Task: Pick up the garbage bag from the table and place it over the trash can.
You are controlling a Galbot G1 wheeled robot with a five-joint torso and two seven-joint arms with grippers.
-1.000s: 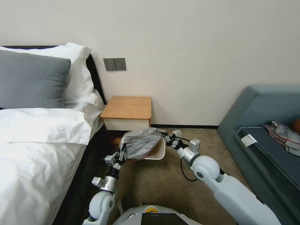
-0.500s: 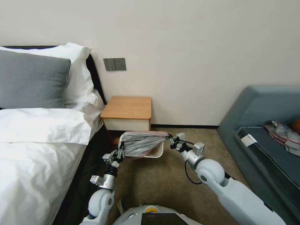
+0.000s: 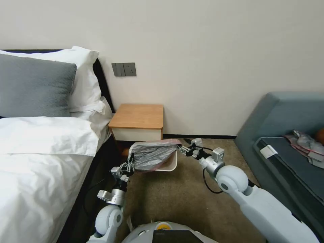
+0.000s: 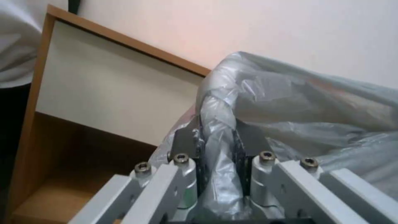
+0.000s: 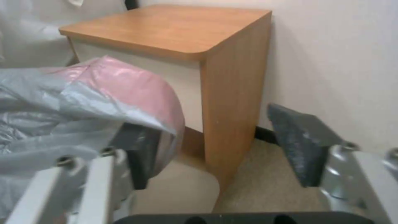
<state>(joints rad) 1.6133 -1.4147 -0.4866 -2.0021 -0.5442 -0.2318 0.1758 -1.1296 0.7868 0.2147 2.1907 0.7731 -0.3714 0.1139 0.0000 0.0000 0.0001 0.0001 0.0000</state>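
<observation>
The bag point(image 3: 152, 156) lies stretched over the top of the bin point(image 3: 171, 163), which stands on the carpet just in front of the desk point(image 3: 138, 116). The left gripper point(image 3: 131, 164), at the bin's side nearest the bed, has its jaws pinching a bunched fold of the bag. The right gripper point(image 3: 182, 149), at the bin's corner nearest the desk, has its jaws spread, and the bag's pinkish edge seems to drape over one finger point(image 5: 139, 149).

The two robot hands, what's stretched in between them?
The garbage bag, spread over the trash can in the head view. The left gripper pinches one edge; the right gripper is open beside the other.
</observation>
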